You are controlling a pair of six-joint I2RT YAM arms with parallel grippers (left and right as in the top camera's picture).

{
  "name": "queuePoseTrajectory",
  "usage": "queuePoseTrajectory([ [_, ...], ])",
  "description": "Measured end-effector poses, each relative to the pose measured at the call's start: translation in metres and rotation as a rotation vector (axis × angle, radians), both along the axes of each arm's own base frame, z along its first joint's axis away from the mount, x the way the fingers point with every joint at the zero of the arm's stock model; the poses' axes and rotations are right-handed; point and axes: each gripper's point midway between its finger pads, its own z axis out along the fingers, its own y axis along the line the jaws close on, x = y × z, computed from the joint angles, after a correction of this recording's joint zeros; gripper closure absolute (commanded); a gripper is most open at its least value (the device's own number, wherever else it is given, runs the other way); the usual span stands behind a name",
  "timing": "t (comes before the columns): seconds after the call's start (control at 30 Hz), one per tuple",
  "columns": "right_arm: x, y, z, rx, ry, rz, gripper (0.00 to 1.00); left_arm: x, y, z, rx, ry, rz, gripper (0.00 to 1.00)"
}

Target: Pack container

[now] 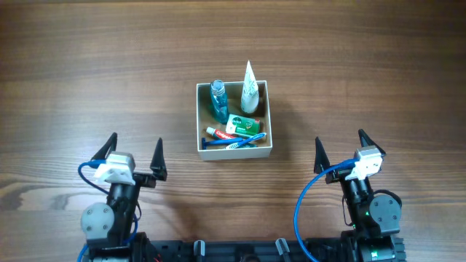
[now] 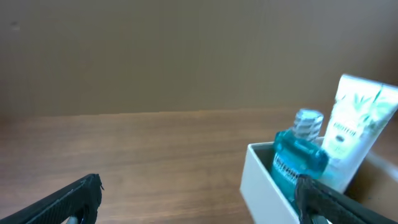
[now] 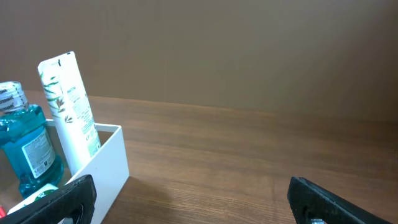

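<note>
The container (image 1: 266, 116), a square white-walled box with a tan inside, sits at the table's middle. In it stand a blue mouthwash bottle (image 1: 218, 100) and a white tube (image 1: 250, 91); a green packet (image 1: 243, 124), a red-and-white toothpaste tube (image 1: 222, 133) and a blue toothbrush (image 1: 234, 143) lie flat. My left gripper (image 1: 135, 156) is open and empty, near the front left. My right gripper (image 1: 340, 148) is open and empty, near the front right. The left wrist view shows the box wall (image 2: 264, 183), bottle (image 2: 298, 155) and tube (image 2: 354, 127). The right wrist view shows the wall (image 3: 109, 165), bottle (image 3: 28, 149) and tube (image 3: 68, 109).
Bare wood-grain table (image 1: 109, 73) lies all round the container. Blue cables loop beside each arm base at the front edge (image 1: 302, 211).
</note>
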Motion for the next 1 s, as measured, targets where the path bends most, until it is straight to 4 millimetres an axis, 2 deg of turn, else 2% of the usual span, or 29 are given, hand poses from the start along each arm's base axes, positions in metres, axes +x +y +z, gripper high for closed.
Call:
queuePoseTrajectory([
  [0.1, 0.0, 0.0, 0.0, 0.0, 0.0, 0.0, 0.0, 0.005, 0.0, -0.025, 0.04, 0.036, -0.001, 0.0],
  [0.2, 0.0, 0.0, 0.0, 0.0, 0.0, 0.0, 0.0, 0.007, 0.001, -0.038, 0.039, 0.054, 0.0, 0.0],
  [1.0, 0.0, 0.0, 0.0, 0.0, 0.0, 0.0, 0.0, 0.007, 0.001, -0.037, 0.042, 0.047, 0.001, 0.0],
])
